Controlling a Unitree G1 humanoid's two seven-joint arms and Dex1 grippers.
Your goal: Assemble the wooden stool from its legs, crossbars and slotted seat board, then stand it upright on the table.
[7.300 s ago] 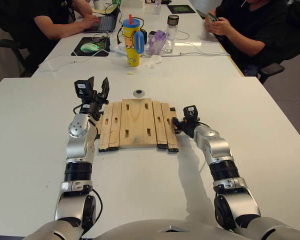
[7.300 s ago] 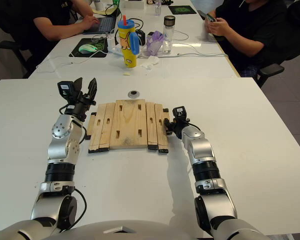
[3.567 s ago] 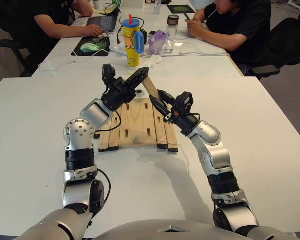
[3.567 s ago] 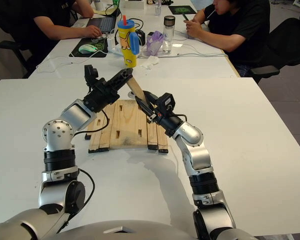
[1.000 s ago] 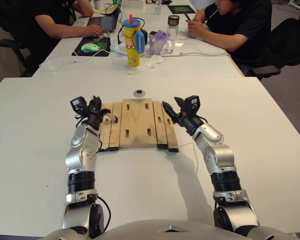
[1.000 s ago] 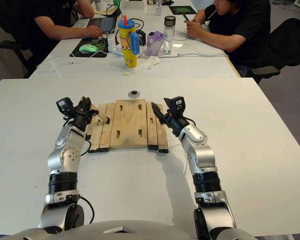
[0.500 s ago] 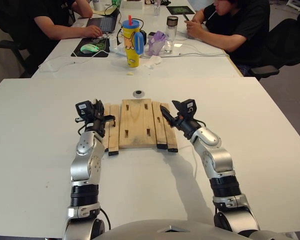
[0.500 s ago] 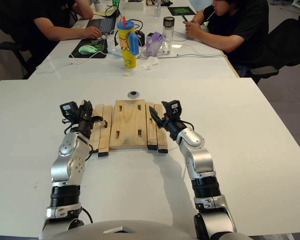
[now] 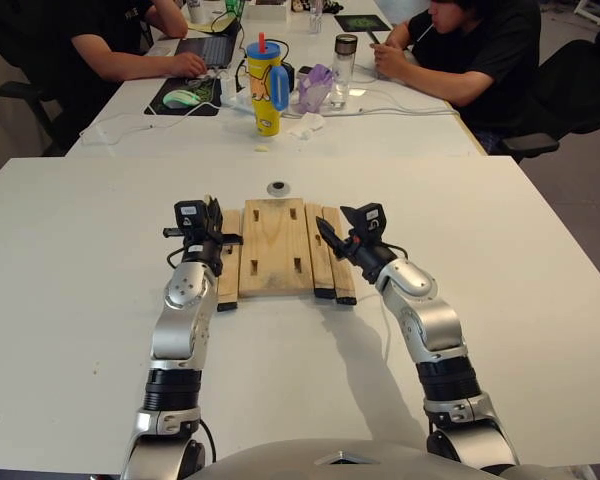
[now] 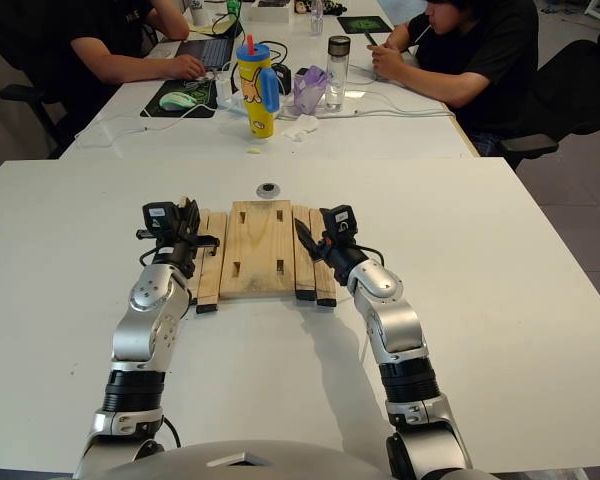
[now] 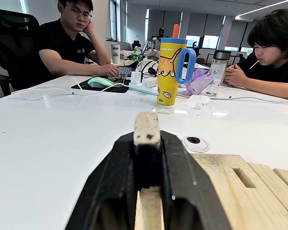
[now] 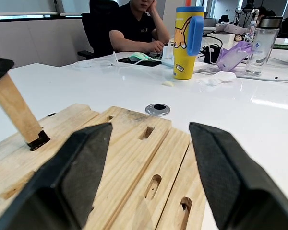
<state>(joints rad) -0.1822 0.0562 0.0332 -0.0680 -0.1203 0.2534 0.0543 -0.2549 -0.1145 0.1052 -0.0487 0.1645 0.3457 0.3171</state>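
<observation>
While the seat board (image 9: 275, 245) lies flat toward the tabletop's (image 9: 70, 300) far edge, legs (image 9: 330, 262) flanking it, I log: left gripper (image 9: 210, 232) clamped on a tilted crossbar (image 12: 14, 108) at the left legs; right gripper (image 9: 332, 222) spread wide above the right legs.

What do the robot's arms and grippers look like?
Left arm and right arm are glossy silver shells with rounded joints, black bands and thin black cables. Left gripper and right gripper are matte black, each with two broad tapered fingers.
</observation>
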